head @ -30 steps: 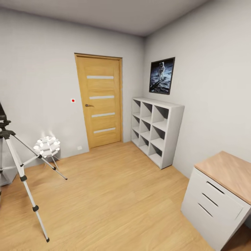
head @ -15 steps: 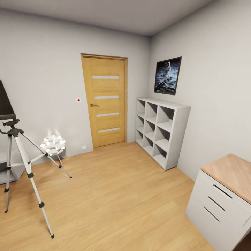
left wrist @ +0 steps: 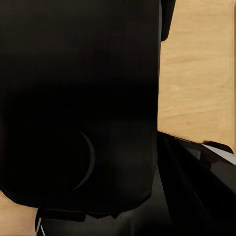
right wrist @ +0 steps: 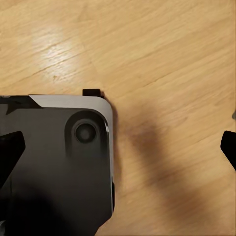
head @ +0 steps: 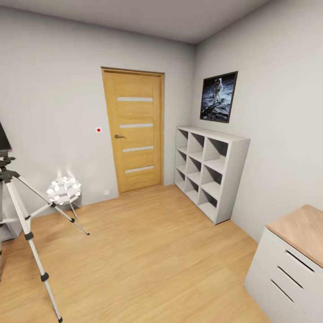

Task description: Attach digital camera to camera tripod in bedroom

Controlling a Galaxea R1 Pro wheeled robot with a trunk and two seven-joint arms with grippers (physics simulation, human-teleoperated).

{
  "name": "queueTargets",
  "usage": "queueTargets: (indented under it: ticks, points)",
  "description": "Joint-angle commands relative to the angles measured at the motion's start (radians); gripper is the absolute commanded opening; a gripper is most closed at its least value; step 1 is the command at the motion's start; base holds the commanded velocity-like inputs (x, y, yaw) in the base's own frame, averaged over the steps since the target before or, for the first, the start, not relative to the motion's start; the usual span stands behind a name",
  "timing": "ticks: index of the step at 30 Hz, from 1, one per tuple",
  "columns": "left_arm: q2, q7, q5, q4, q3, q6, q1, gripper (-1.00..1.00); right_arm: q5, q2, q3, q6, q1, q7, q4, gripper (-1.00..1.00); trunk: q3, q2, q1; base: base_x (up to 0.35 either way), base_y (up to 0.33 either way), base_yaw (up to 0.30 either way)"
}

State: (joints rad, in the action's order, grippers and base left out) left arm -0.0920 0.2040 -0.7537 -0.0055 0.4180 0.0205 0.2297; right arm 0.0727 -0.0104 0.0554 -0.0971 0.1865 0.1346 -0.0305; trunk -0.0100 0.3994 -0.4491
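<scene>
The camera tripod (head: pixel 22 220) stands on the light wood floor at the far left of the head view, its silver legs spread and its dark head (head: pixel 6 174) cut by the picture's edge. In the left wrist view a chunky black body, the digital camera (left wrist: pixel 78 108), sits very close to the lens with my left gripper shut on it; a dark finger (left wrist: pixel 167 17) shows beside it. My right gripper (right wrist: pixel 120 150) hangs open over the floor with nothing between its fingertips, above my own dark base (right wrist: pixel 54 167).
A wooden door (head: pixel 134 128) is shut in the far wall. A white cube shelf (head: pixel 211 170) stands against the right wall under a framed picture (head: pixel 218 97). A wood-topped drawer unit (head: pixel 291 260) is at the near right. A white ball lamp (head: pixel 63 190) sits behind the tripod.
The whole head picture has shifted, so the camera has moved. The tripod now sits further left in the picture. Nothing in the room has moved.
</scene>
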Motion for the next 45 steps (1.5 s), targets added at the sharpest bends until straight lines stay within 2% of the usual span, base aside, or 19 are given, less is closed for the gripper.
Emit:
queueTargets:
  ticks: [1, 29, 37, 45]
  points:
    - [0.0, 0.005, -0.007, 0.001, 0.008, 0.003, 0.0, -1.0, 0.008, 0.0, 0.005, -0.006, 0.001, 0.003, -0.003, 1.0, 0.0, 0.001, -0.001, 0.289, 0.0, 0.0]
    - [0.0, -0.001, -0.007, 0.002, 0.007, 0.004, 0.0, -1.0, 0.018, 0.005, 0.003, -0.006, 0.001, 0.001, -0.003, 1.0, 0.0, 0.001, -0.001, 0.249, 0.0, 0.0]
    - [0.006, -0.072, -0.007, 0.002, 0.008, 0.01, 0.0, -1.0, 0.017, 0.006, 0.002, -0.004, 0.001, -0.007, -0.003, 1.0, 0.0, 0.001, -0.001, 0.158, 0.0, 0.0]
    - [0.012, -0.083, -0.007, 0.002, 0.007, 0.01, 0.0, -1.0, 0.016, 0.004, 0.003, -0.004, 0.001, -0.008, -0.003, 1.0, 0.0, 0.001, -0.001, 0.146, 0.0, 0.0]
